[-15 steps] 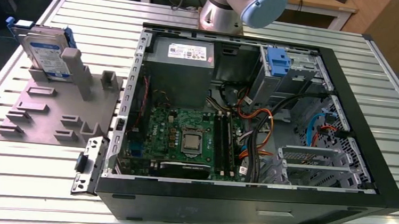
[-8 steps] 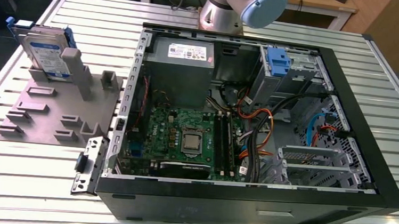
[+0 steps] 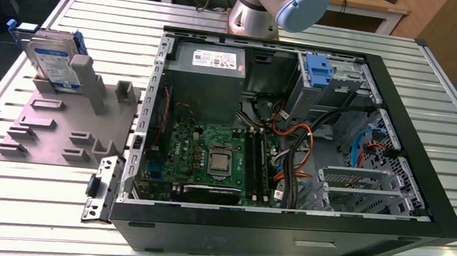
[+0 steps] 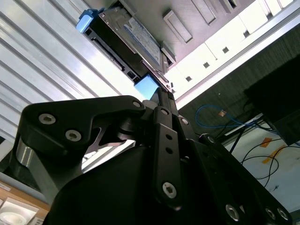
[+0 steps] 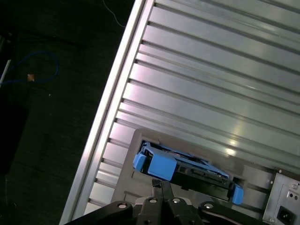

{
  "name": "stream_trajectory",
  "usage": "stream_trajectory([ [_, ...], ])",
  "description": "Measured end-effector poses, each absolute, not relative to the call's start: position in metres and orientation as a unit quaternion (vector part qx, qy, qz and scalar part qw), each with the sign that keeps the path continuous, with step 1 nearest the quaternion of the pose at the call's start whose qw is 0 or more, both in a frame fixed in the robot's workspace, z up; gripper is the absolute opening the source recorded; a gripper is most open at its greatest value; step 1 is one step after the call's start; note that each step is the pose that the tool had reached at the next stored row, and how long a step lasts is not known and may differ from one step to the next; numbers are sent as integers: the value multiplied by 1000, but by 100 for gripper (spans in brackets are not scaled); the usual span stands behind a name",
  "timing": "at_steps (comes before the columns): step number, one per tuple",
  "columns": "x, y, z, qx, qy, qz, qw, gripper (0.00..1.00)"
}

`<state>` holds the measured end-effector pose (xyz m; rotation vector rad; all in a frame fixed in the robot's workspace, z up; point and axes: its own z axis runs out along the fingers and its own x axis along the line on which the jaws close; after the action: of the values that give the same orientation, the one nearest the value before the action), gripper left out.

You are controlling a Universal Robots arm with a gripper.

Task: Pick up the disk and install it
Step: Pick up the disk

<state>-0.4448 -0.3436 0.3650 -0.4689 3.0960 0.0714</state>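
The disk (image 3: 54, 59) stands on edge in a slot of the grey fixture (image 3: 57, 133), on the table at the exterior view's left. It is silver, with a white-and-blue label and a blue carrier frame. In both wrist views I see the disk (image 4: 133, 40) (image 5: 187, 168) close to my fingertips. My gripper (image 5: 158, 184) (image 4: 164, 91) hangs over it without touching, its thin fingers shut together with nothing between them. The arm's base (image 3: 258, 11) stands behind the computer case.
An open black computer case (image 3: 294, 127) lies right of the fixture, with a grey power supply (image 3: 208, 80), a motherboard (image 3: 214, 157), cables, and a drive bay holding a blue clip (image 3: 318, 71). The ribbed metal table (image 3: 34, 210) ends close beside the fixture.
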Motion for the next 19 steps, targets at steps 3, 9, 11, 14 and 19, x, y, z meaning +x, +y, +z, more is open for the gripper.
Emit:
stream_trajectory([
  [3,-445,-344,365,-151,988,23,5,11],
  [9,-445,-344,365,-152,988,23,5,11],
  [11,-445,-344,365,-153,988,23,5,11],
  [14,-445,-344,365,-154,988,23,5,11],
  [19,-445,-344,365,-155,988,23,5,11],
])
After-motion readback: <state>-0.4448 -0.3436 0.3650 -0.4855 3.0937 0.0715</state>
